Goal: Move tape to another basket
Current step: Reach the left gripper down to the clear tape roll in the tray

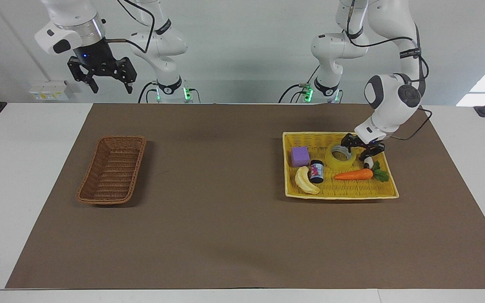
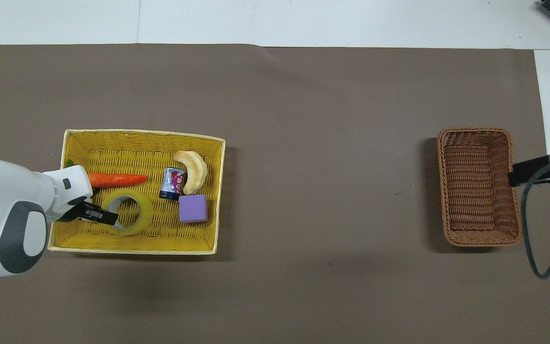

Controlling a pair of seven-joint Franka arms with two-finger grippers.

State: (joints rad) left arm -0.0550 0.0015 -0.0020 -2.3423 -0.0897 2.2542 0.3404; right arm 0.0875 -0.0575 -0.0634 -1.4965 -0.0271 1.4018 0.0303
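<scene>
The tape point(image 1: 339, 157) lies flat in the yellow basket point(image 1: 339, 195), in the part nearer the robots; it also shows in the overhead view point(image 2: 134, 213). My left gripper point(image 1: 362, 150) is open and low over the tape's edge, on the side toward the panda figure point(image 1: 369, 163). In the overhead view the left gripper point(image 2: 98, 214) covers that edge. The brown wicker basket point(image 1: 113, 169) stands empty toward the right arm's end and shows in the overhead view too point(image 2: 478, 186). My right gripper point(image 1: 107, 81) is open and waits high up.
In the yellow basket point(image 2: 136, 247) also lie a carrot point(image 1: 354, 174), a purple cube point(image 1: 300, 156), a small dark can point(image 1: 316, 171) and a banana point(image 1: 305, 181). A brown mat point(image 1: 225, 227) covers the table between the two baskets.
</scene>
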